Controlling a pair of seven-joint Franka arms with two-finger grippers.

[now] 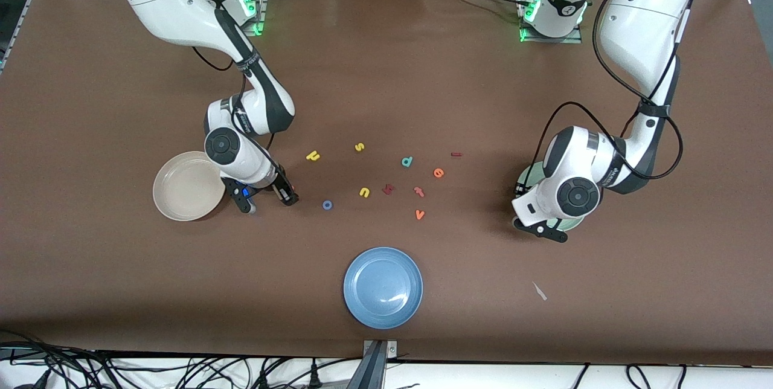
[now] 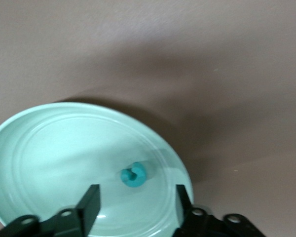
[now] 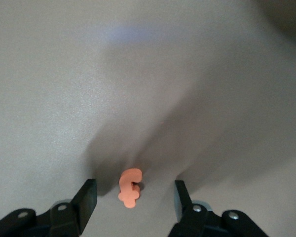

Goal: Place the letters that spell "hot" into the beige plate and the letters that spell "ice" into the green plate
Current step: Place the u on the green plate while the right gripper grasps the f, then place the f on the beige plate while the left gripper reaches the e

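My left gripper (image 2: 135,205) hangs open over the green plate (image 2: 49,148), which the arm mostly covers in the front view (image 1: 572,222). A teal "c" (image 2: 133,175) lies loose in that plate. My right gripper (image 3: 133,197) is low at the table beside the beige plate (image 1: 181,186), open, with its fingers either side of an orange "t" (image 3: 130,187) and not touching it. In the front view that gripper (image 1: 268,202) hides the "t". The blue "o" (image 1: 327,204), orange "e" (image 1: 438,173) and dark red "i" (image 1: 456,154) lie mid-table.
A blue plate (image 1: 383,287) sits nearest the front camera. Mid-table lie three yellow letters (image 1: 312,156) (image 1: 364,192) (image 1: 359,147), a teal "d" (image 1: 407,161), a chunky dark red letter (image 1: 388,189), a reddish letter (image 1: 418,191) and an orange "v" (image 1: 420,214).
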